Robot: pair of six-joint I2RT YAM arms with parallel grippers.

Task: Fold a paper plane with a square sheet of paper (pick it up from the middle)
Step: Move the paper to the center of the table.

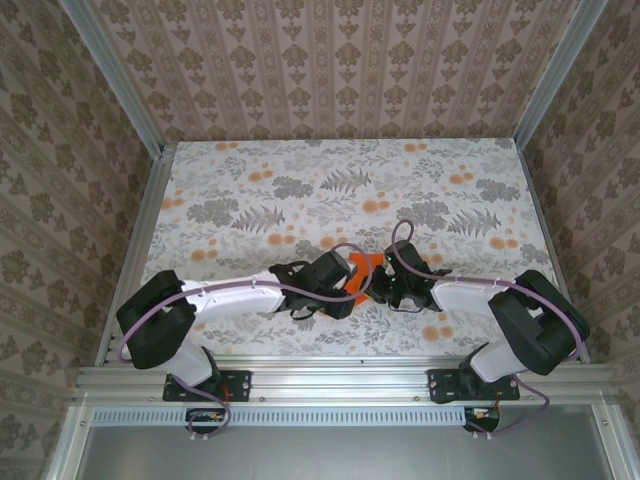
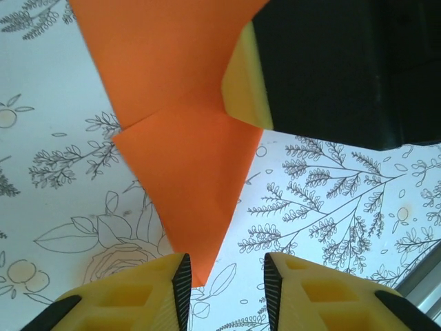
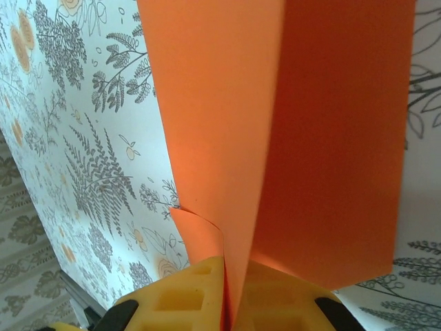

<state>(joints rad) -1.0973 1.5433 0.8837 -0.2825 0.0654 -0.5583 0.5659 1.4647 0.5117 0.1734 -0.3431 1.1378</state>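
The paper [image 1: 362, 270] lies between the two arms, on the near middle of the desk [image 1: 250, 190]. It looks to be lying on the print, with only the pinched fold raised. The right tool [image 3: 233, 279] is clamped on it, pads pressed together over the folded edge, with both layers running up out of the bite. The left tool [image 2: 226, 276] stands narrowly parted and grips nothing. The paper's pointed tip sits just beside the inner face of one of its fingers [image 2: 180, 276] and is not pinched.

The step looks like taking hold of the pointed end so the centre fold can be set.
- Leave the right clamp firm as the anchor.
- Shift the left tool slightly so the tip sits squarely in the gap, then reach further along the taper before closing. A bite on the very tip would bend it.
- Close across both layers with the pads square to the crease.
- A small flap curls out beside the right pads, and it could get folded in crooked if the sheet is pulled tight too soon.

The paper tapers from a broad end at the right tool to its point at the left one, so its long axis runs diagonally and it points to the near left. The exact angle is hard to tell from above, since the arms cover much of it.
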